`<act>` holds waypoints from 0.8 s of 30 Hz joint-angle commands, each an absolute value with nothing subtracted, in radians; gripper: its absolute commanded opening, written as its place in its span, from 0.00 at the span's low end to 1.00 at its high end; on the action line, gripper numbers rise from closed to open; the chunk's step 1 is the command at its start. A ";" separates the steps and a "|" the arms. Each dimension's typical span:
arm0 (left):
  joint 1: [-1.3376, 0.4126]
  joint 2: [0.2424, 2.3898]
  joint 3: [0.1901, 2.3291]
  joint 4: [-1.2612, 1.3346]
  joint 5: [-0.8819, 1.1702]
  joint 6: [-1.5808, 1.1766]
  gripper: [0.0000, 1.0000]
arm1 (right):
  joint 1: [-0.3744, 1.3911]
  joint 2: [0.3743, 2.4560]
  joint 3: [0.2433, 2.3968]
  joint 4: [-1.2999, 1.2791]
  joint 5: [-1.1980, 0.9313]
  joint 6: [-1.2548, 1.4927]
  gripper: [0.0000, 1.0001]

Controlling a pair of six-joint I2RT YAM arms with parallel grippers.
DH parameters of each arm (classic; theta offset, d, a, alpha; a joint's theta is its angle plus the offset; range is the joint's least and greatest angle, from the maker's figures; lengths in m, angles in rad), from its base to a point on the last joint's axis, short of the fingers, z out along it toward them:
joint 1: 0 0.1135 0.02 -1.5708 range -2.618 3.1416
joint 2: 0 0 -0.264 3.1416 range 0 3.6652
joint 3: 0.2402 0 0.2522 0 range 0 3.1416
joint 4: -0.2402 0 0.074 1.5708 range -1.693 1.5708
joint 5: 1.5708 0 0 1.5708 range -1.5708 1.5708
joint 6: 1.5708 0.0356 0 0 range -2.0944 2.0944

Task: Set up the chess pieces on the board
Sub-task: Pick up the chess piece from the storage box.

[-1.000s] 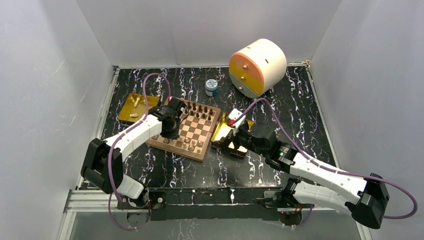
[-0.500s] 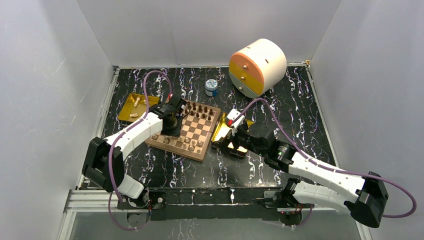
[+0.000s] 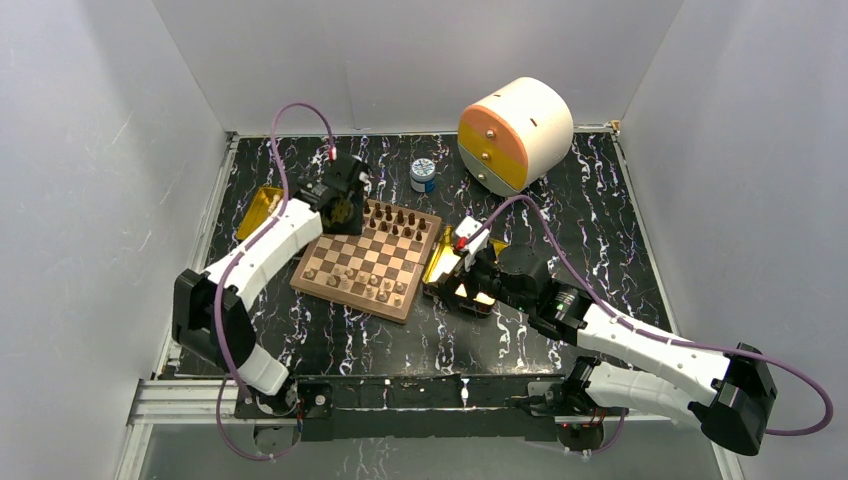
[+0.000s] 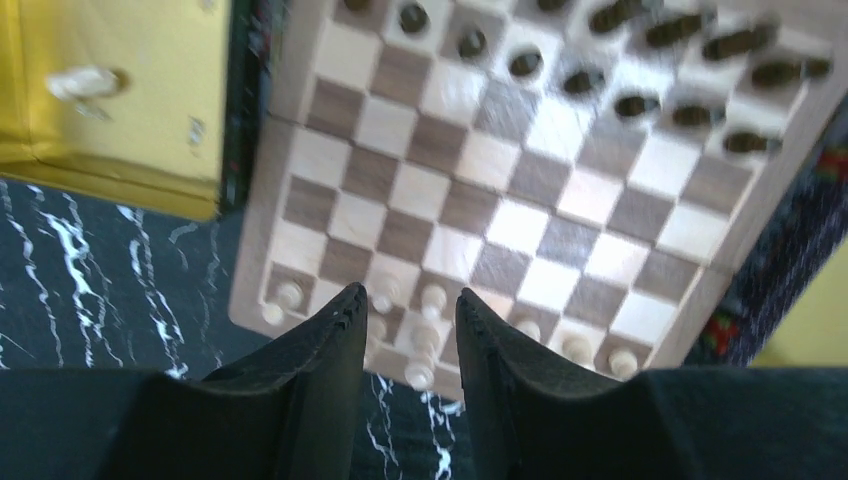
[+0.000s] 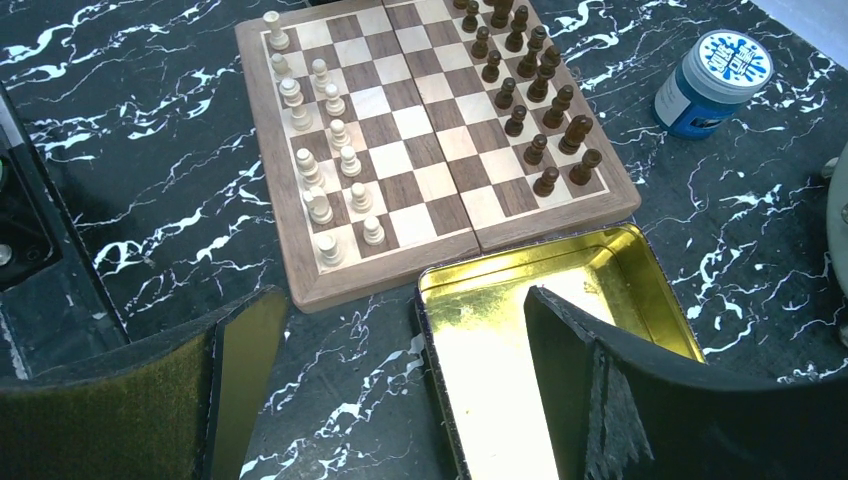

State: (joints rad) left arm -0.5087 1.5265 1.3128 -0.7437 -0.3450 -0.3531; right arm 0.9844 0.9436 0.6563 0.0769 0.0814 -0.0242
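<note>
Checkered wooden board (image 5: pixel 420 150); turned tan and dark chess pieces (image 5: pixel 349 160) along opposite edges; left gripper (image 4: pixel 408 305), right gripper (image 5: pixel 400 305) parted.

Left wrist cam is blurred: the dark chess pieces (image 4: pixel 690 60) on the far rows are smears, types unreadable. The board (image 4: pixel 520 200) runs out of the frame top on its dark side. Left tray (image 4: pixel 120 130) is cropped at left and top, and the pale piece (image 4: pixel 85 82) in it is just a blob. Left end effector (image 4: pixel 410 300) fingers cover part of the pale rows.

Top cam: left arm (image 3: pixel 265 250) hides most of that tray, and the pieces are too small to type.

Right wrist cam: right tray (image 5: pixel 600 290) near end sits behind right end effector (image 5: pixel 400 300) fingers and is cut by the frame bottom. Board's far corner is cropped. Round container (image 5: pixel 838 200) is a sliver at the right edge.
</note>
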 commanded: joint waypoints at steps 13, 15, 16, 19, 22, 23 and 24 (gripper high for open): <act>-0.060 1.830 1.612 -0.720 -0.283 -0.074 0.45 | 0.989 0.909 0.756 0.002 0.100 0.133 0.99; -0.018 1.863 1.611 -0.683 -0.258 -0.039 0.45 | 0.989 0.896 0.746 0.013 0.110 0.124 0.99; -0.003 1.879 1.614 -0.667 -0.254 -0.031 0.45 | 0.989 0.889 0.741 0.019 0.114 0.114 0.99; 0.059 1.918 1.624 -0.601 -0.216 -0.027 0.44 | 0.989 0.869 0.729 0.032 0.142 0.085 0.99; 0.079 1.962 1.631 -0.546 -0.212 -0.029 0.42 | 0.989 0.853 0.711 0.051 0.161 0.059 0.99; 0.086 1.977 1.635 -0.533 -0.220 -0.033 0.40 | 0.989 0.849 0.705 0.057 0.164 0.052 0.99; 0.095 1.992 1.638 -0.524 -0.221 -0.037 0.38 | 0.989 0.849 0.702 0.059 0.166 0.046 0.99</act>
State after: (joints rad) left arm 0.0704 1.9770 1.5871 -0.6022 -0.2386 -0.0525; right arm 0.9844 0.8757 0.7086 -0.0048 0.1265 0.0879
